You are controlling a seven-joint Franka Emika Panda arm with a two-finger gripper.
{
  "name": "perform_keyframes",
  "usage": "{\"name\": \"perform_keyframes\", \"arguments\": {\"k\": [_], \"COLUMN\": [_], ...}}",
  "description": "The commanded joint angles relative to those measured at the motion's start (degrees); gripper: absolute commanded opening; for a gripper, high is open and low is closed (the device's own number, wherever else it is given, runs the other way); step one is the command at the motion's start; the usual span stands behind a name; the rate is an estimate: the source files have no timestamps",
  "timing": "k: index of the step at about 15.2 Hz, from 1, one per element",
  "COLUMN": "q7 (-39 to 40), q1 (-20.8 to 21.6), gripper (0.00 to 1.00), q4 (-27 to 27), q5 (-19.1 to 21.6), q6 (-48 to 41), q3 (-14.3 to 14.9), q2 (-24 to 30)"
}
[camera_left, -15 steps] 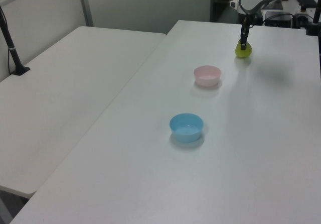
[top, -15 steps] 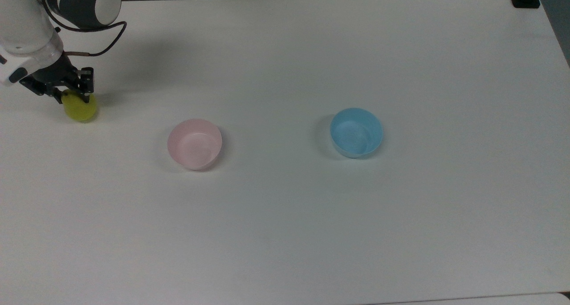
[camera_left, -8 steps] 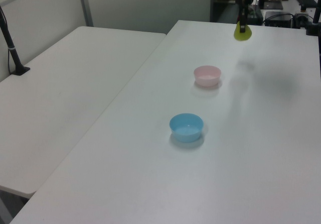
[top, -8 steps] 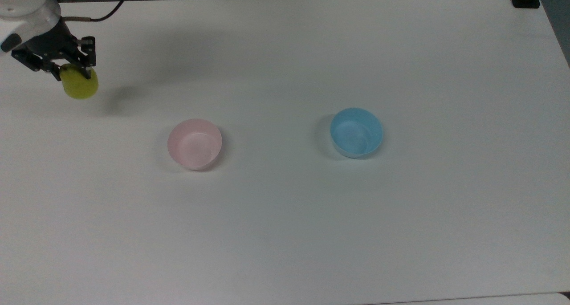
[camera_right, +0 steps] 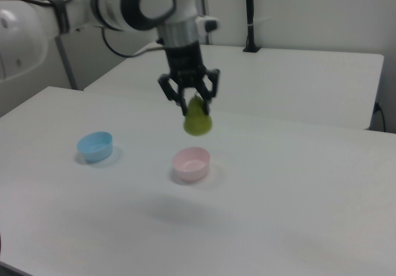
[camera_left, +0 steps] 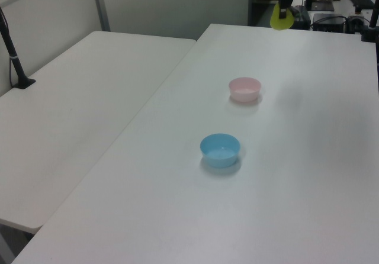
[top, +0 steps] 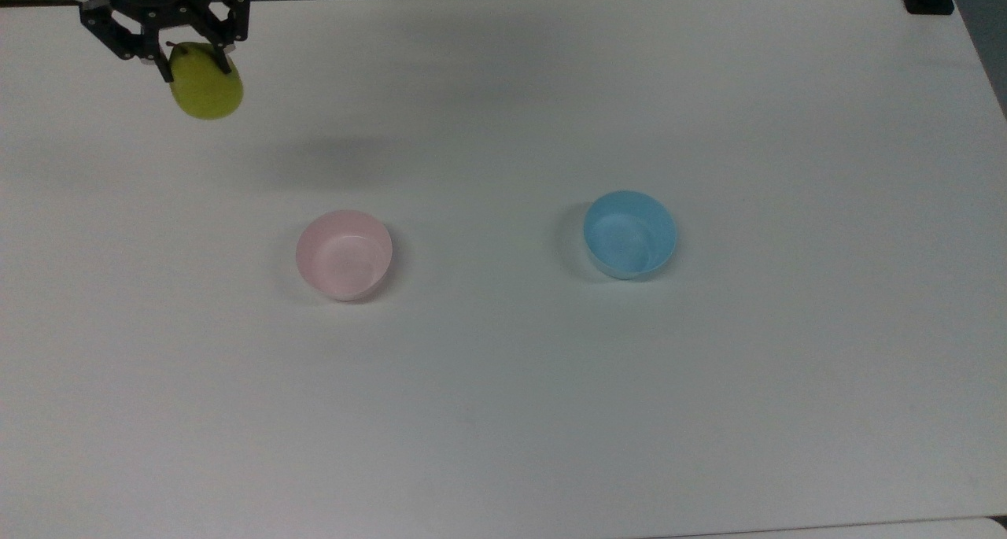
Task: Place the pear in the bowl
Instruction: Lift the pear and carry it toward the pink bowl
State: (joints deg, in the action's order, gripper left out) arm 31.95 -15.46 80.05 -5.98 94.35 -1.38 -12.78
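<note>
Clearly lifted off the counter, the pear hangs from the gripper, whose two black fingers are closed on its narrow upper part, so that the rounded yellow-green body juts out below the fingertips. In the right view the pear hangs upright beneath the gripper, its wide end down, with open air between it and the white surface; a soft shadow lies on the counter lower in the right view. The stem seems to sit up between the fingers, though it is hard to make out.

In the top view the held pear is near the upper left corner, well apart from the pink bowl, which stands lower and to the top view's right of it. The light blue bowl stands farther to the top view's right, apart from the pink one. Both bowls are upright.

In the left view the pear is up at the far end of the counter, beyond the pink bowl, and the light blue bowl is nearer the camera.
</note>
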Motion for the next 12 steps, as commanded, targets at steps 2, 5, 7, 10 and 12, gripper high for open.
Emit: {"name": "perform_keyframes", "arguments": {"k": [2,5,7,10,12], "q7": [-2.1,-8.3,-10.2,-13.5,-15.0], "q1": [4.6,7.5,9.1,9.7,9.8], "gripper": [0.00,0.00,0.00,0.00,0.00], "q4": [1.7,5.0,9.6,12.0,12.5], "q5": [2.5,3.8,3.9,3.8,3.2], "q6": [-1.8,1.7,9.2,16.1,20.5], "q3": [1.3,1.3,1.3,1.5,1.3], "q2": [3.4,3.5,2.9,0.4,-2.8]}}
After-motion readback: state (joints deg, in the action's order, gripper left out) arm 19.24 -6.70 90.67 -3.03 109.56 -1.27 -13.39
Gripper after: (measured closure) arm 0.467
